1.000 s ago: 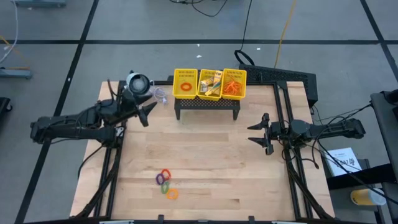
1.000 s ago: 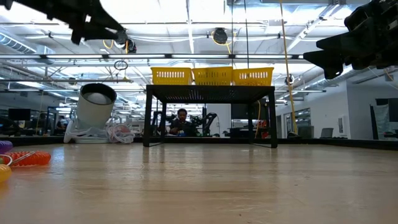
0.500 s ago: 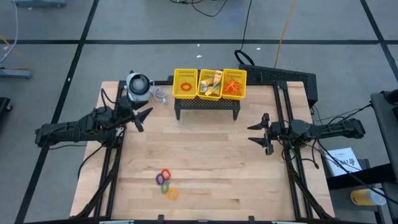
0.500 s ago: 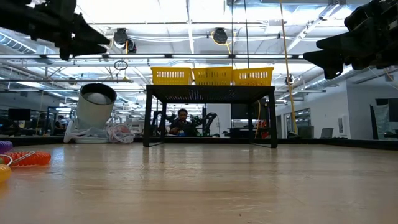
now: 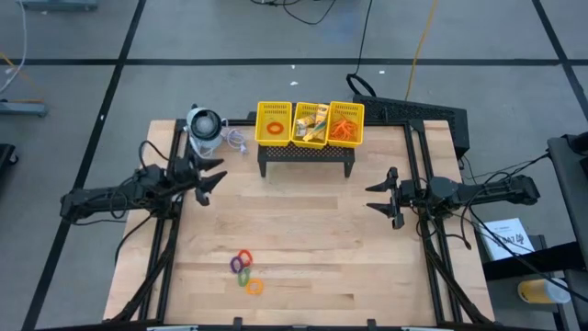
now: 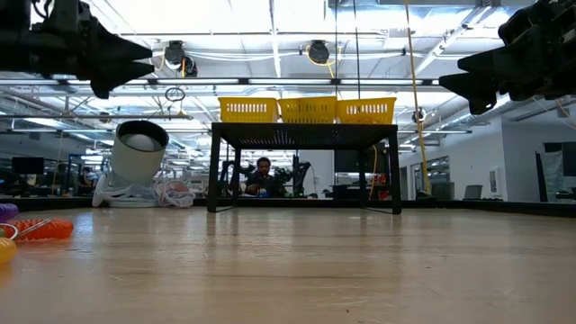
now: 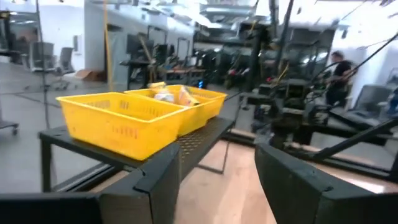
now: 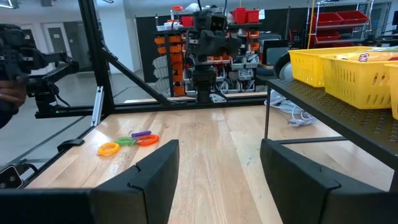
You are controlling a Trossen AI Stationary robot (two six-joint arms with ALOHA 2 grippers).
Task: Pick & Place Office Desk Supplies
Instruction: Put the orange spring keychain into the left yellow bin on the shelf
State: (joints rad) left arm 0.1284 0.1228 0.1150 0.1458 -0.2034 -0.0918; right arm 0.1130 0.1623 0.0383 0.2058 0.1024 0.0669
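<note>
Several small rings, red, purple, green and orange point(image 5: 244, 269), lie on the wooden table near its front edge; they also show in the right wrist view point(image 8: 129, 141) and at the low view's left edge point(image 6: 27, 229). The yellow three-compartment basket point(image 5: 310, 124) sits on a black stand at the far side and holds an orange ring, yellow packets and orange rubber bands. My left gripper point(image 5: 211, 176) is open and empty, above the table's left part, left of the stand. My right gripper point(image 5: 378, 195) is open and empty above the table's right part.
A grey-white round device point(image 5: 203, 126) with a cord stands at the far left corner, close behind my left gripper. The black stand point(image 5: 307, 154) under the basket takes the far middle. Bare wood lies between the two grippers and the rings.
My left gripper has drawn back from the basket stand toward the table's left and near side, staying open and empty. My right gripper has kept still. The rings have not moved.
</note>
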